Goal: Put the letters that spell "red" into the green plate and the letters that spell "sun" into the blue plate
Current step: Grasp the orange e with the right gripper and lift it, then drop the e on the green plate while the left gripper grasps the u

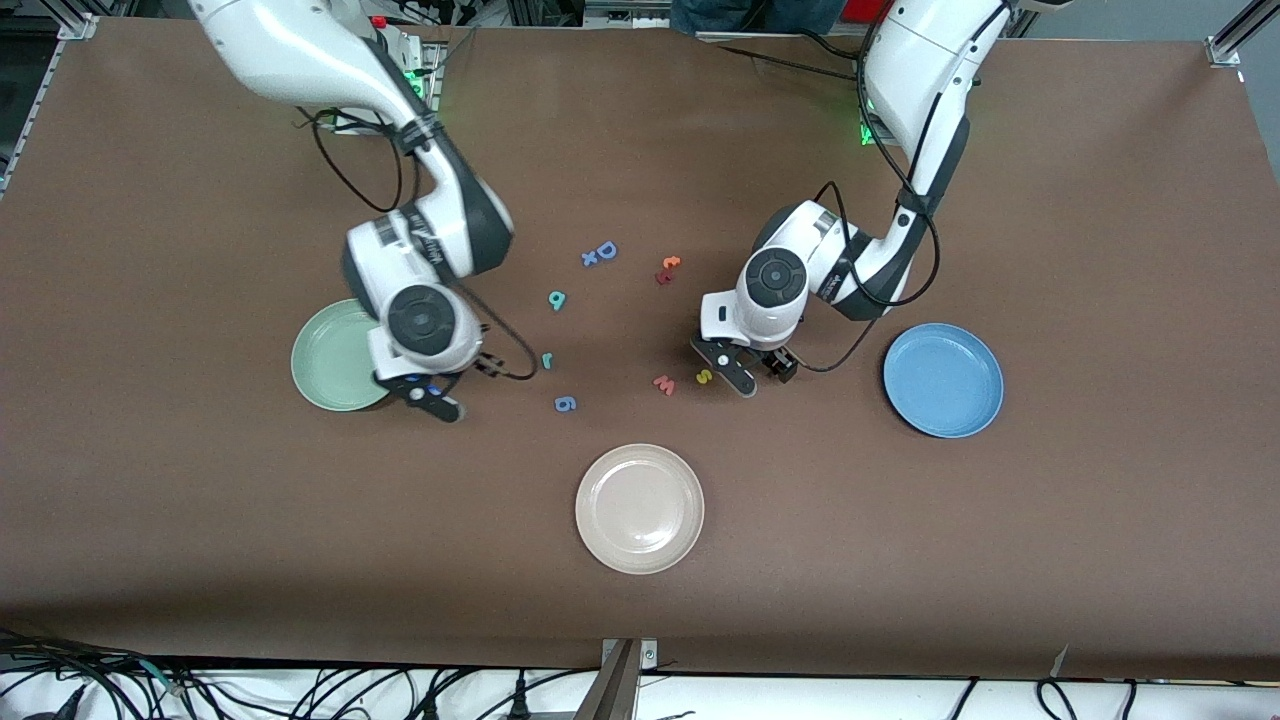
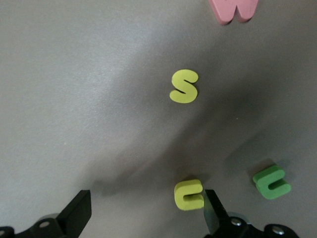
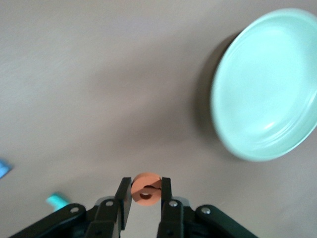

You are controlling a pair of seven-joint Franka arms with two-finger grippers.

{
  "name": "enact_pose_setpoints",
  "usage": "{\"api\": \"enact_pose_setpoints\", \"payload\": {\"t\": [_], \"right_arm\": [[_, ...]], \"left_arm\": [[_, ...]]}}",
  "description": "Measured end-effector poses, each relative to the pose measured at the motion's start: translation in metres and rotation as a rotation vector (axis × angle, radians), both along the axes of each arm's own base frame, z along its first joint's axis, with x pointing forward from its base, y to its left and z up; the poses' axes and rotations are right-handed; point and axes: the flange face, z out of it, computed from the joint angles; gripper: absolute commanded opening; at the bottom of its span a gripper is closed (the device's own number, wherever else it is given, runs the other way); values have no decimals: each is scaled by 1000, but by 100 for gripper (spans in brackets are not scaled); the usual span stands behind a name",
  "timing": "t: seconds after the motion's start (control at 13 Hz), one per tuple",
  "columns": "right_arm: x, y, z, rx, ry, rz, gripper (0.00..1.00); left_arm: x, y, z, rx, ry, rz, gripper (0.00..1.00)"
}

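The right gripper (image 3: pixel 145 190) hangs over the surface (image 1: pixel 1100 200) just beside the green plate (image 1: pixel 332 356), at that plate's edge toward the left arm's end; its jaws pinch the orange "e" (image 3: pixel 146 187). The left gripper (image 2: pixel 146 208) hovers low with its jaws wide over the yellow "s" (image 2: pixel 184 87), a yellow "u"/"n" piece (image 2: pixel 188 194) and a dark green "u"/"n" piece (image 2: pixel 271 182). The blue plate (image 1: pixel 943 379) lies near these, toward the left arm's end. The teal "r" (image 1: pixel 547 361) lies near the green plate, the teal "d" (image 1: pixel 556 299) farther from the front camera.
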Motion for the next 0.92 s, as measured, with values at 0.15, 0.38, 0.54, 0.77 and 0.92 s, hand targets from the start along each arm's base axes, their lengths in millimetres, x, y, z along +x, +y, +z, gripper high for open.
{"api": "enact_pose_setpoints", "payload": {"t": [0.15,0.38,0.54,0.77,0.92], "right_arm": [[8,-55,0,29,43,72,13],[8,-146,-15,112,117,122,13],[-4,-186,-46,154,122,136,13],[-33,-195,-88,168,129,151,19],[-41,-194,-95,169,146,152,63]], "left_arm": [[-4,3,-7,-10,-13,-1,100],[-7,2,-9,-10,-14,5,100],[-11,-3,-9,-9,-15,12,100],[-18,-12,-9,-7,-17,32,100],[-20,-15,-10,-5,-16,33,100]]}}
